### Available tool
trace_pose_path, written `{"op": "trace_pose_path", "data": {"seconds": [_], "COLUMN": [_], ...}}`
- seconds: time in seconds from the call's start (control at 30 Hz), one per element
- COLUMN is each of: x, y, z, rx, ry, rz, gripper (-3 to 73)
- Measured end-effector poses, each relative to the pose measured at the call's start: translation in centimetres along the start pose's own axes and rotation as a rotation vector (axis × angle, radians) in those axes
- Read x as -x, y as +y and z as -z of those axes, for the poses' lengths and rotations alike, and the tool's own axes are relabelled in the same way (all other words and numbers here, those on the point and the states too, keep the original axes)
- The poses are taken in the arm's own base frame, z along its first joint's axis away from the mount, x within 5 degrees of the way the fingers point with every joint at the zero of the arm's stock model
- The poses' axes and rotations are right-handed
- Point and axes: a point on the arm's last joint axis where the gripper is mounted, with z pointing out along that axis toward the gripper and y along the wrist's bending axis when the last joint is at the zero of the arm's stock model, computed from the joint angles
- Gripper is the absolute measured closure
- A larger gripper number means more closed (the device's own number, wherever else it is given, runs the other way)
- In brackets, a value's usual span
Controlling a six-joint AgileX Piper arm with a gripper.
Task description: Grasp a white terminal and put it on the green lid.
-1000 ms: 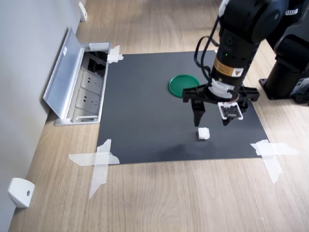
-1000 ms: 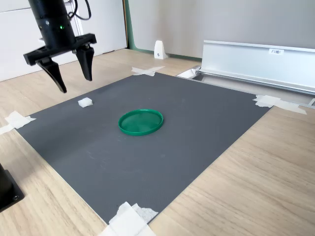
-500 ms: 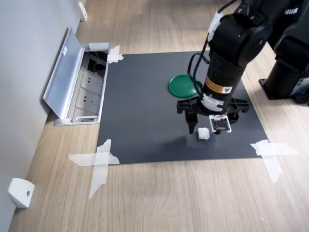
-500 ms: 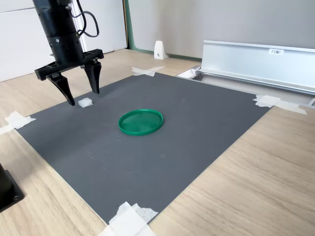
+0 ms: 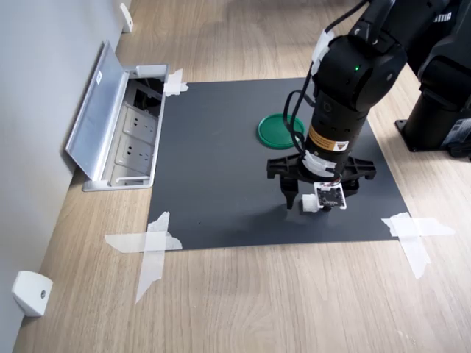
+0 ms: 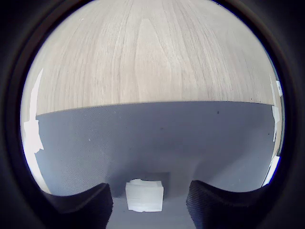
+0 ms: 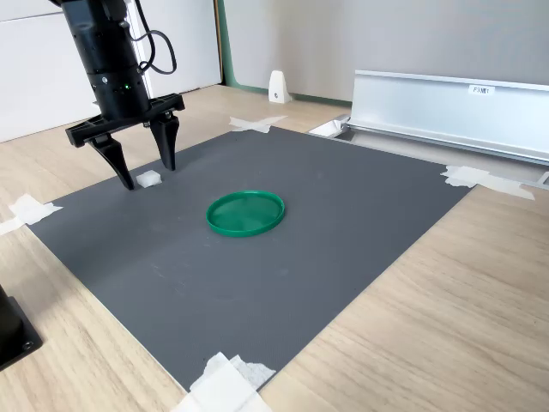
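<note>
Down low over the dark mat point(image 5: 221, 169), the arm point(image 5: 353, 81) stands almost straight up and down, wrist pointing at the table top, with the hand point(image 5: 312, 201) spread wide. Its 2 fingers point(image 7: 121, 163) reach the mat or nearly so in the second exterior view, 1 on each side of the white terminal point(image 5: 310, 204), and neither is pressed against it. From the wrist view the little block point(image 6: 144, 194) sits between the 2 dark fingertips point(image 6: 86, 202), with bare mat showing on both sides of it. It lies flat on the mat, close to the edge nearest the pale wood table top.

The green lid point(image 5: 280, 129) lies flat on the same mat, well apart from the block; in the second exterior view it point(image 7: 245, 212) is toward the second exterior view's right of the hand point(image 7: 144, 170). Strips of white tape point(image 5: 151, 243) hold the mat's corners to the table top. At the first exterior view's left an open metal table-top box point(image 5: 121, 129) with sockets sits against the wall.
</note>
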Motion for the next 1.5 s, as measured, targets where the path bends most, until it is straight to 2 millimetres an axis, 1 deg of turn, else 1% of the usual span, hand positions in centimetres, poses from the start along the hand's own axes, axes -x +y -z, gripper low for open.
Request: {"op": "trace_pose_path", "data": {"seconds": [0.17, 0.37, 0.5, 0.67, 0.7, 1.0, 1.07, 1.1, 1.2, 1.27, 1.33, 1.4, 1.5], "x": [0.0, 0.0, 0.0, -0.1, -0.1, -0.2, -0.4, -0.4, -0.4, -0.9, -1.8, -3.4, -6.1], "y": [0.0, 0.0, 0.0, 0.1, 0.1, 0.3, 0.4, 0.4, -0.3, -1.3, -2.3, -3.6, -5.0], "z": [0.0, 0.0, 0.0, 0.0, 0.0, 0.1, 0.7, 1.3, 3.8, 5.8, 7.7, 9.2, 10.2], "rx": [0.003, 0.003, 0.003, 0.009, 0.012, 0.03, 0.032, 0.025, -0.023, -0.064, -0.099, -0.128, -0.137], "ry": [0.002, 0.002, 0.002, 0.007, 0.009, 0.024, 0.027, 0.023, -0.01, -0.038, -0.058, -0.054, -0.017], "rz": [0.0, -0.001, -0.001, -0.005, -0.008, -0.031, -0.041, -0.045, -0.066, -0.105, -0.152, -0.2, -0.257], "gripper": [8.8, 17.3, 26.0, 41.1, 42.5, 42.5, 42.5, 42.5, 42.5, 42.5, 42.5, 42.5, 42.5]}}
